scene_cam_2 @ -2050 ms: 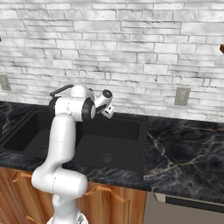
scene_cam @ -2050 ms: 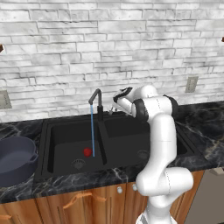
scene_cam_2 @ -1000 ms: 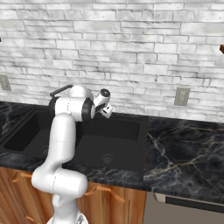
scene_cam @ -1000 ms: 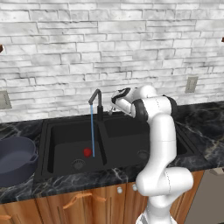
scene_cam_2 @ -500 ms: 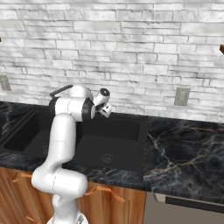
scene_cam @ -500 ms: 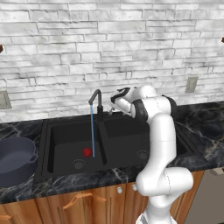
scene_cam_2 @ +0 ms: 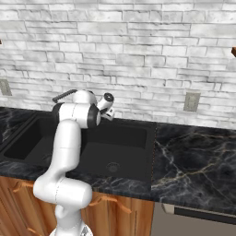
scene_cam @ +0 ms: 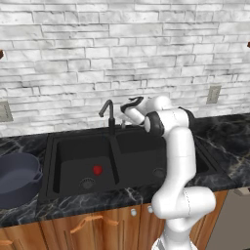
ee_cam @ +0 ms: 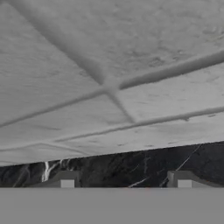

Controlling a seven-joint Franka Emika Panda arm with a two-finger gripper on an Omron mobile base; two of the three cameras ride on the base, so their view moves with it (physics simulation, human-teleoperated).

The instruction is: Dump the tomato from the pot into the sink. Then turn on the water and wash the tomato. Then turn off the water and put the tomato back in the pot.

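The tomato point(scene_cam: 97, 170) lies on the floor of the left basin of the black sink point(scene_cam: 71, 149), just above that basin's drain point(scene_cam: 87, 183). The dark blue-grey pot point(scene_cam: 15, 177) stands upright on the counter left of the sink. My gripper point(scene_cam: 124, 117) is at the back of the sink, right beside the black faucet point(scene_cam: 110, 114), pointing toward the wall. In the hand view my gripper point(ee_cam: 124, 180) is open, its fingertips point(ee_cam: 65, 180) far apart with only the brick wall and black counter ahead. No water runs from the spout.
The white brick wall point(scene_cam_2: 138, 60) stands close behind the faucet. Black marble counter point(scene_cam_2: 193, 161) stretches to the right of the sink point(scene_cam_2: 124, 138). Wall outlets point(scene_cam: 213, 94) sit on the backsplash. Wooden cabinet fronts point(scene_cam: 93, 224) run below the counter.
The blue water stream that fell from the faucet into the left basin is gone now. My hand has barely shifted beside the faucet; the tomato and pot stay put.
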